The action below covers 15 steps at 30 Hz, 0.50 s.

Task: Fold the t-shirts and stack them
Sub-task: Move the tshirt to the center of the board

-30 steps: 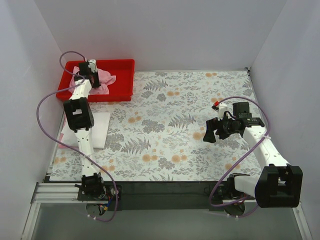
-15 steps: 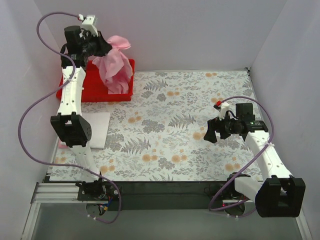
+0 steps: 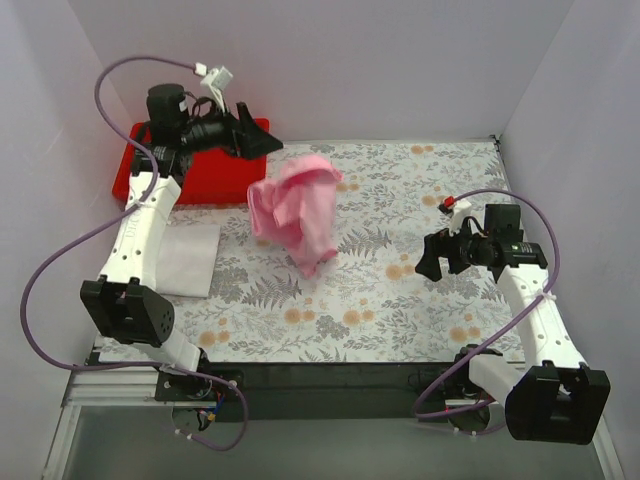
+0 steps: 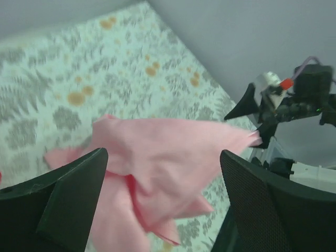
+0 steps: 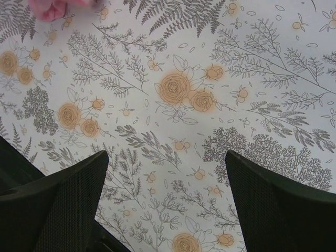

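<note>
Setting: a robotics lab test booth.
Evidence: plain white walls point(image 3: 400, 60) are enclosing the floral tablecloth point(image 3: 400, 310); an aluminium rail point(image 3: 110, 385) is running at 6 o'clock.

Items counted: one pink t-shirt point(image 3: 297, 210) and one white t-shirt point(image 3: 195, 260), two garments in all; one red tray point(image 3: 205, 185); one floral tablecloth point(image 3: 400, 300); two robot arms, the left arm point(image 3: 140, 225) and the right arm point(image 3: 535, 315).

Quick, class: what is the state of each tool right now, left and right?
Left tool: open, holding nothing; the crumpled light pink cloth t-shirt is apart from it.
Right tool: open, empty.
</note>
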{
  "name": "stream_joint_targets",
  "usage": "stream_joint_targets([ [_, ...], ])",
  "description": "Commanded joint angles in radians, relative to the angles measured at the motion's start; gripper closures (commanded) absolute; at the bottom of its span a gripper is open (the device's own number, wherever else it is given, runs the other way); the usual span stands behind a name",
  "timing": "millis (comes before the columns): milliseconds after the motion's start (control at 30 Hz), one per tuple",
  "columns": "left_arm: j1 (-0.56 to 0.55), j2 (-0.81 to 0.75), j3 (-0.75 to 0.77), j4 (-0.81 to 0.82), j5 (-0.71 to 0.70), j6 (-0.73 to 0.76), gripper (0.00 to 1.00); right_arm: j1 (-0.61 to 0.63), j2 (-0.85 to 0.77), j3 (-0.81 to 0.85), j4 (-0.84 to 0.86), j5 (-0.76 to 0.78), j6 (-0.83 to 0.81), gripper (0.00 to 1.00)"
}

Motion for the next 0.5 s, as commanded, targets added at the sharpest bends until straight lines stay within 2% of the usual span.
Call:
stream_joint_targets([
  [0, 0.052, -0.044, -0.216, -0.090, 0.055, 0.042, 0.12, -0.003, -0.010, 0.038, -0.035, -0.052, -0.046, 0.02],
  [133, 0.064, -0.118, -0.413, -0.087, 0.011, 0.148, 0.11, -0.001, 0.040, 0.048, -0.069, -0.128, -0.083, 0.01],
  [267, -0.003, -0.153, -0.516, -0.166, -0.101, 0.335, 0.14, 0.017, 0.111, 0.076, -0.067, -0.155, -0.089, 0.04],
  [367, -0.009, -0.168, -0.617, -0.185, -0.173, 0.389, 0.19, 0.138, 0.155, 0.094, -0.049, -0.142, -0.091, 0.06],
  [433, -0.011, -0.172, -0.677, -0.202, -0.231, 0.406, 0.23, 0.226, 0.193, 0.117, -0.003, -0.071, -0.074, 0.06],
  [467, -0.011, -0.172, -0.695, -0.202, -0.251, 0.423, 0.25, 0.322, 0.212, 0.126, 0.009, -0.047, -0.063, 0.07],
])
